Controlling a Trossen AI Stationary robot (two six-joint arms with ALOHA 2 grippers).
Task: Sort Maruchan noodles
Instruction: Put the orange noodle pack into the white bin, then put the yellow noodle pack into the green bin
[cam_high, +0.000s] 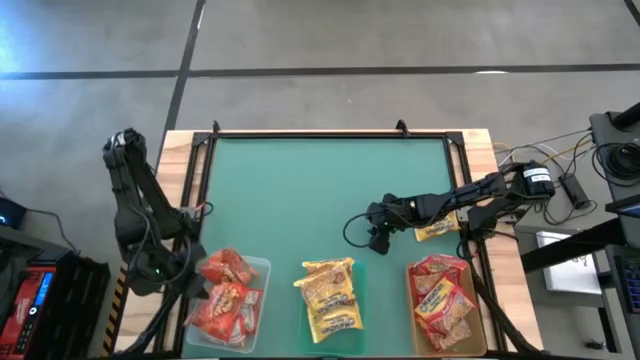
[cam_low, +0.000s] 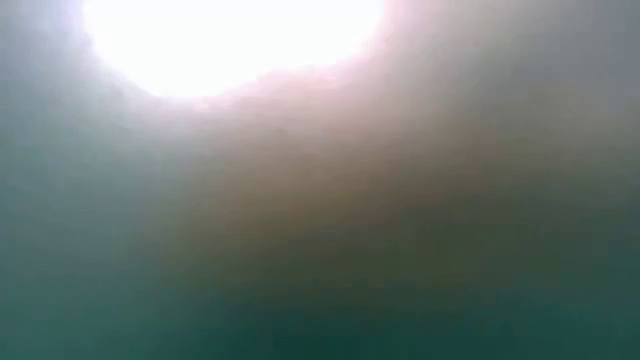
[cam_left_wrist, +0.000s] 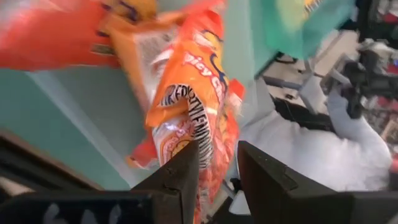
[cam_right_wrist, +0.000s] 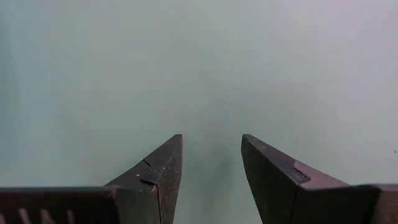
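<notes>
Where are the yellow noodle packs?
In the high view, the yellow noodle packs, all but one loose near the mat's right edge, sit piled at the table's near edge, in the middle, between the red packs and the right-hand tray.

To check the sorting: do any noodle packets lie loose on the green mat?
Yes. In the high view a yellow packet lies loose on the green mat near its right edge; the other packets lie in trays, bar the one at the left gripper.

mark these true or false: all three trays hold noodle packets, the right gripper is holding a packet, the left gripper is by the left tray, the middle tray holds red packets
All three trays hold packets: true. The left tray, middle tray and right tray each do.
The right gripper holds a packet: false. Its fingers are apart over bare green mat, nothing between them.
The left gripper is by the left tray: true, with an orange-red packet between its parted fingers.
The middle tray holds red packets: false. Its yellow packets are yellow.
</notes>
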